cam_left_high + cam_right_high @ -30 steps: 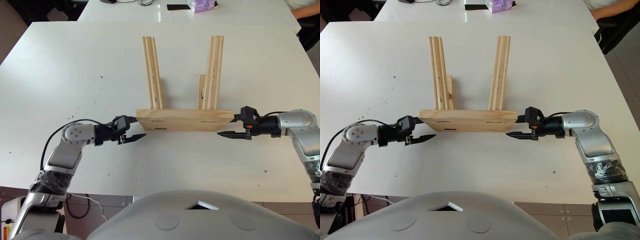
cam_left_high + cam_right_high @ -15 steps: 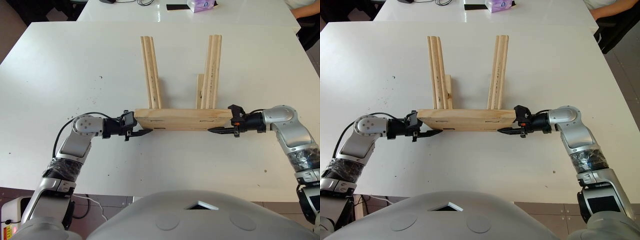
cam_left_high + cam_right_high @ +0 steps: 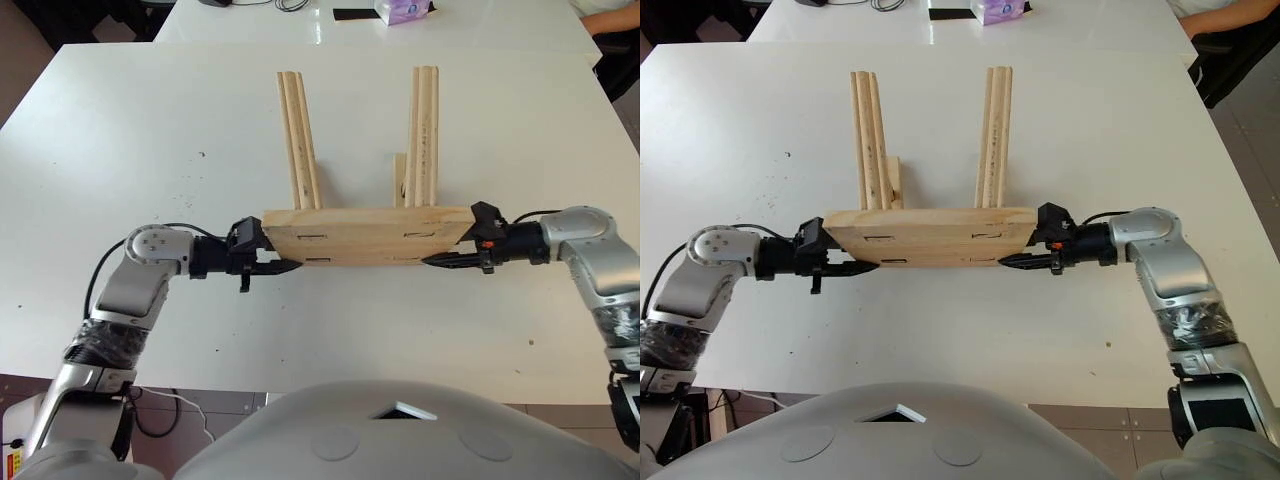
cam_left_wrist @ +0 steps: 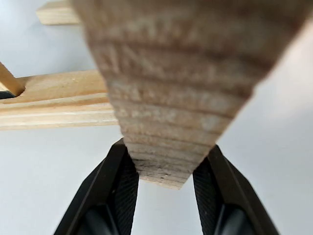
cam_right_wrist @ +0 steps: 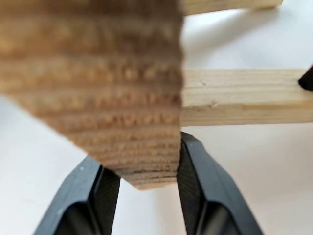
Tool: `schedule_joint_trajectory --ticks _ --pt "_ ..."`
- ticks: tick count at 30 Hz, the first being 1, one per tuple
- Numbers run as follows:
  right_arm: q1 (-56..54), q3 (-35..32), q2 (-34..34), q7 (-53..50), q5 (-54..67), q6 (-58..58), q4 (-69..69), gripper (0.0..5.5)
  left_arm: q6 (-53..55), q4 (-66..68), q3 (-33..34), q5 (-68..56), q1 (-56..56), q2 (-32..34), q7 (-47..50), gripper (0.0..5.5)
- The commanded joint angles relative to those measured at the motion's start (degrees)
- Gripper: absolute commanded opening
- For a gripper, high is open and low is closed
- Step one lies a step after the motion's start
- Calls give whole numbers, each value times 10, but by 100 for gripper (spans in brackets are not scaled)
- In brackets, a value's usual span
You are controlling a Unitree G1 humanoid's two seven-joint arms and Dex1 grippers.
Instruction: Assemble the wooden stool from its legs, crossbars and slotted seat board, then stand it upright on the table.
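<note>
Clamping opposite ends of the seat board (image 3: pixel 365 237), left gripper (image 3: pixel 272 259) and right gripper (image 3: pixel 450 252) hold it, legs (image 3: pixel 300 140) stretched across the table (image 3: pixel 120 150).

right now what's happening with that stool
The stool is put together but lies on its side on the table. The left end effector and the right end effector each clamp one end of the board. The legs point away from the robot. It is not upright yet.
</note>
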Motion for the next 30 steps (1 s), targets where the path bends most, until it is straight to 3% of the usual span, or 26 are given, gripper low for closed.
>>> schedule_joint_trajectory --ticks 1,4,7,9,15,22,30 --pt "29 -89 -19 -43 276 294 -163 149 206 -168 49 -232 89 8 17 145" --pt "45 -137 -43 -134 500 379 -209 149 267 -278 81 -426 163 2 122 145" --pt "89 -125 -132 -288 809 294 -242 150 215 -366 77 -661 201 -7 294 145" --pt "97 -114 -138 -342 899 245 -256 150 133 -419 57 -753 217 -30 396 145" --pt "98 -107 -13 -440 914 150 -316 150 -19 -514 27 -868 219 -79 567 145" --pt "18 -26 256 -834 914 -133 -476 150 -113 -528 21 -923 135 -154 741 145" --pt "-18 -67 374 -1033 914 -198 -488 143 -151 -497 28 -911 59 -237 895 131"
